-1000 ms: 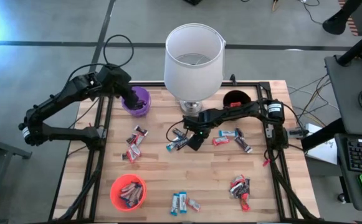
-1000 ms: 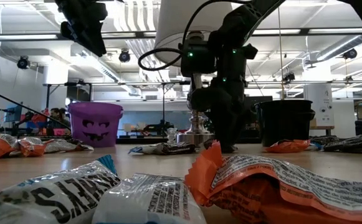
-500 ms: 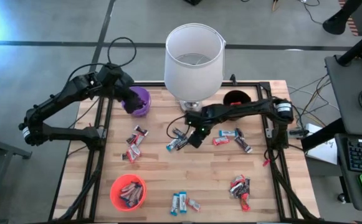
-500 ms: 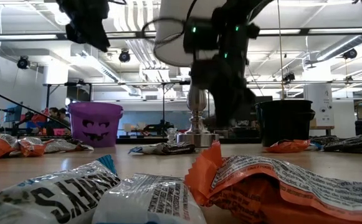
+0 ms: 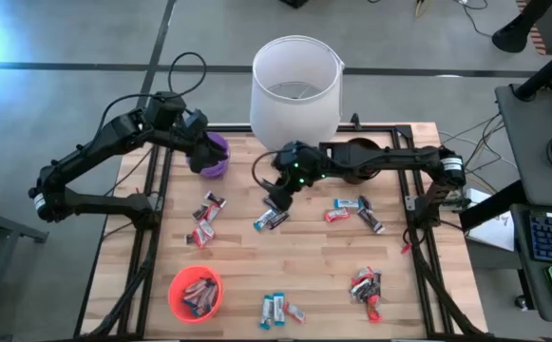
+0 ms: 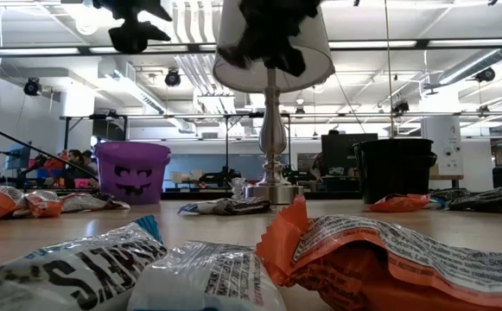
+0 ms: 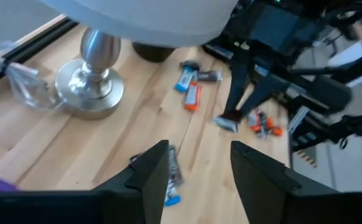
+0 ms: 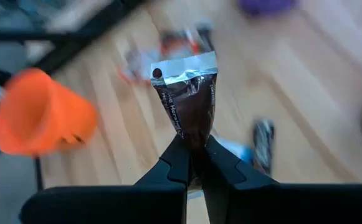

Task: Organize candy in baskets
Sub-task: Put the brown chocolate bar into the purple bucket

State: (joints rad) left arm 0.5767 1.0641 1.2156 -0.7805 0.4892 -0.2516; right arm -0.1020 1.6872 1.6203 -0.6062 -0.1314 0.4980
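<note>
My right gripper (image 5: 278, 195) is raised over the table's middle, in front of the lamp base, and is shut on a dark brown candy bar (image 8: 190, 99). It shows high up in the low view (image 6: 268, 39). My left gripper (image 5: 199, 144) hangs open and empty above the purple basket (image 5: 218, 152); its fingers stand apart in the left wrist view (image 7: 196, 165). The black basket (image 5: 359, 150) stands at the far right. The orange basket (image 5: 195, 293), at the near left, holds several bars. Loose candy (image 5: 271, 220) lies in small groups on the table. My right gripper pinches one end of the dark brown bar (image 8: 193, 138) between its two fingertips (image 8: 171, 163). The rest of the bar sticks out beyond the fingertips, its crimped silver end (image 8: 184, 65) farthest from them. The bar is lifted clear of the table.
A big white lampshade (image 5: 295, 85) on a metal base (image 5: 292, 163) stands at the far middle, right beside my right arm. More candy lies at the left (image 5: 204, 218), the right (image 5: 356, 211) and the near edge (image 5: 277, 309), (image 5: 366, 285).
My right gripper has risen from the table with the dark brown bar and gone a little toward the table's left edge. The bar is now lifted clear.
</note>
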